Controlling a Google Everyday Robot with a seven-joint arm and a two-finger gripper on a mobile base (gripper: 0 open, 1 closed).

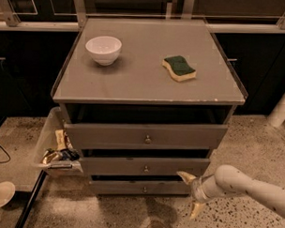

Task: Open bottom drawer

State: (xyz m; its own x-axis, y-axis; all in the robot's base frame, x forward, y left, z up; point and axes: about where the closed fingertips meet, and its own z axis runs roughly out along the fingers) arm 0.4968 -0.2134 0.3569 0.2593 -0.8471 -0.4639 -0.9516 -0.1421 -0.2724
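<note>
The gripper point(190, 193) sits low at the right front of the grey drawer unit, on a pale speckled arm point(252, 188) that comes in from the right edge. Its two tan fingers point(184, 176) are spread wide and hold nothing: one points up and left towards the right end of the lower fronts, the other hangs down towards the speckled floor point(245, 138). Whether the upper fingertip touches the wood is hard to say from this angle.

The bottom drawer point(130, 187) is the lowest and slimmest of three grey fronts, just left of the gripper, with its small round knob point(144, 189) at centre, well left of the fingers. Above it are the middle drawer point(145, 165) and the taller top drawer point(145, 134), which has a dark gap over it.

On the desk point(143, 78) a white bowl point(103, 49) stands at the back left and a green and yellow sponge point(179, 68) lies to the right, well apart. A clear bin of wrappers point(57, 148) leans at the unit's left side
</note>
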